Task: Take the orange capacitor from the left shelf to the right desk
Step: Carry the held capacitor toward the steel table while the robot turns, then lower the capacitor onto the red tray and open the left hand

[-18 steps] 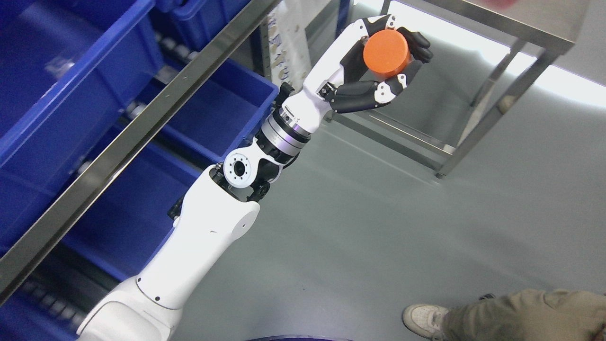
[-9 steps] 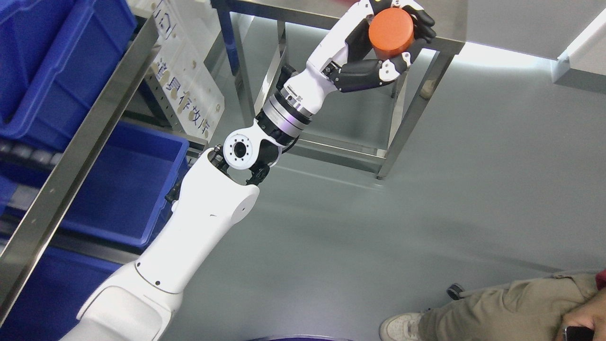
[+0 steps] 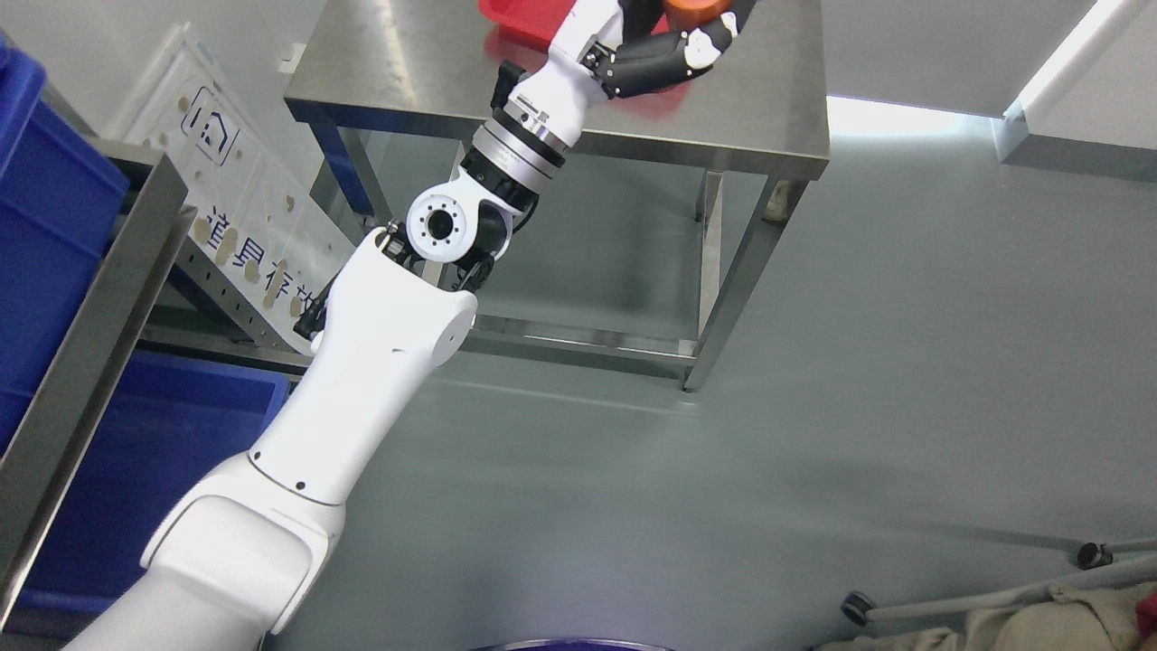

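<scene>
Your robot's left arm [image 3: 380, 362] stretches from the lower left up over the steel desk [image 3: 768, 108], which lies under and around the hand. Behind the hand sits a red tray [image 3: 524, 18]. The left hand [image 3: 664, 41], at the top edge, grasps the orange capacitor [image 3: 694, 9], which pokes out just above its fingers [image 3: 651, 68], mostly cropped.

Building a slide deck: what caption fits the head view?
Left hand carries the orange capacitor over the steel desk, beside a red tray.
</scene>
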Controlling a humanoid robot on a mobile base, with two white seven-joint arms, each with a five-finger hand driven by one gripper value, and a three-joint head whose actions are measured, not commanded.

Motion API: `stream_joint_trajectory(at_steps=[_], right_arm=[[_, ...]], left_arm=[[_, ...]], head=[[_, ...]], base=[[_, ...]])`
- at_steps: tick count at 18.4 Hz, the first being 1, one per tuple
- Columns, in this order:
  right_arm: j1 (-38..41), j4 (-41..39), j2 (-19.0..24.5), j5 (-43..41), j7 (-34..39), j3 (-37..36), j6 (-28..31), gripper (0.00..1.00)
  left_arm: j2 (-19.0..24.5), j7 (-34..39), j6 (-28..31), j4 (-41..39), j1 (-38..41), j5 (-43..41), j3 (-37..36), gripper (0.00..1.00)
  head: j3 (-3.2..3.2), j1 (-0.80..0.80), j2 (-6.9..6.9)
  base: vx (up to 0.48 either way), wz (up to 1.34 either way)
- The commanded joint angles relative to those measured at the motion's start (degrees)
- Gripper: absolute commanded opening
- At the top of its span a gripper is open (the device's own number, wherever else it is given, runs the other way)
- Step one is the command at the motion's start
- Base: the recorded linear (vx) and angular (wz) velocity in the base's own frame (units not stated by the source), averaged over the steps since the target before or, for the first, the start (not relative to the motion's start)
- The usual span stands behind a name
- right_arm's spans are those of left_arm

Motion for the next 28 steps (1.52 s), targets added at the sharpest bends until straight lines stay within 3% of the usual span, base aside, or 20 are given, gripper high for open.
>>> stream_joint_trajectory(at_steps=[1,8,11,17,20,25,28], right_arm=[[-0.1,-1.9,-1.0,0.3,0.0,-0.6,-0.3,1.00],[-0.1,-1.9,-1.0,0.3,0.0,-0.6,-0.3,1.00],[-0.1,-1.9,-1.0,0.3,0.0,-0.6,-0.3,1.00],[-0.1,-1.9,-1.0,0.3,0.0,-0.6,-0.3,1.00],[-0.1,-1.9,-1.0,0.3,0.0,-0.6,-0.3,1.00],[-0.1,-1.9,-1.0,0.3,0.0,-0.6,-0.3,1.00],[-0.1,-1.9,-1.0,0.3,0.0,-0.6,-0.3,1.00]], left_arm=[[1.0,3.0,0.8,19.7,-7.1,-3.0,3.9,0.06],[1.0,5.3,1.8,27.4,-8.6,-5.9,2.8,0.07],[1.0,5.3,5.3,28.2,-8.5,-7.0,-0.1,0.12],[1.0,7.1,6.3,31.2,-8.3,-7.2,-5.5,0.14],[1.0,7.1,7.4,31.9,-8.2,-7.1,-6.0,0.20],[1.0,7.1,7.9,32.3,-8.1,-7.1,-5.7,0.45],[1.0,6.9,8.4,32.0,-8.1,-6.7,-3.8,0.54]], head=[[0.00,0.00,0.00],[0.00,0.00,0.00],[0.00,0.00,0.00],[0.00,0.00,0.00],[0.00,0.00,0.00],[0.00,0.00,0.00],[0.00,0.00,0.00]], base=[[0.301,-0.06],[0.299,-0.01],[0.260,0.00],[0.206,-0.02],[0.138,-0.04],[0.075,-0.02],[0.030,-0.01]])
